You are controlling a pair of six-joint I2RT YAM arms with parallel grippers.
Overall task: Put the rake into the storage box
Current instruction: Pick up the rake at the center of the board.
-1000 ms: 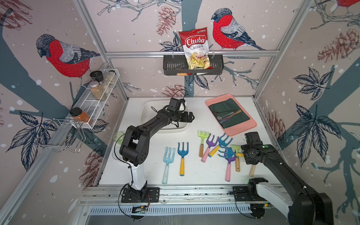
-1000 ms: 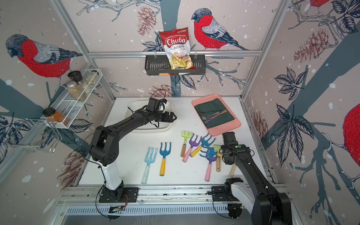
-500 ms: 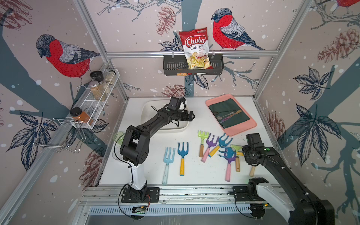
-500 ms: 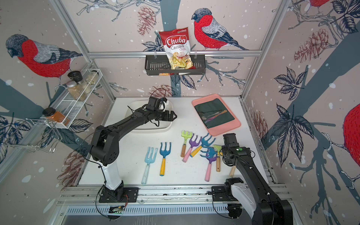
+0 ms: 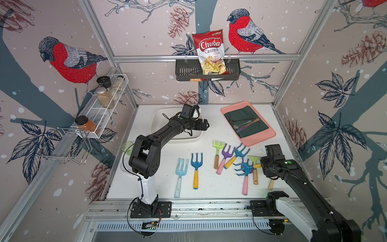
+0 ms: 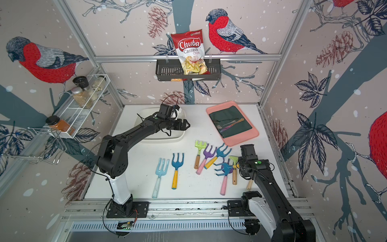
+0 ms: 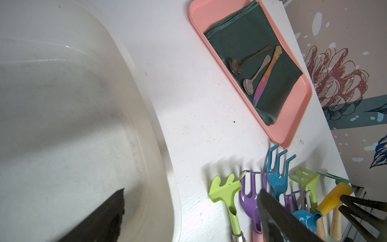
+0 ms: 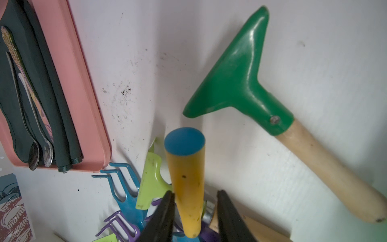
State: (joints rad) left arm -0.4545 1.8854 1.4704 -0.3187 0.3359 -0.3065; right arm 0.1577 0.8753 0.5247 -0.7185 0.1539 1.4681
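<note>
Right claw: fingers partly apart, set either side of the yellow handle of the rake. One finger touches the handle and a gap shows at the other, so it is not clamped. Rake: blue head, yellow handle with blue end cap, lying on the heap of coloured rakes at the front right of the table, well apart from the storage box. Green rake, wooden handle: flat on the table just beside. Left claw: spread wide and empty, one finger above the storage box, the other beyond its rim. Storage box: white tub, rear left of the table. Pink tray: rear right, carrying a dark green cloth and cutlery. Pale blue rake and blue-and-yellow rake: side by side at front centre, clear of the heap.
</note>
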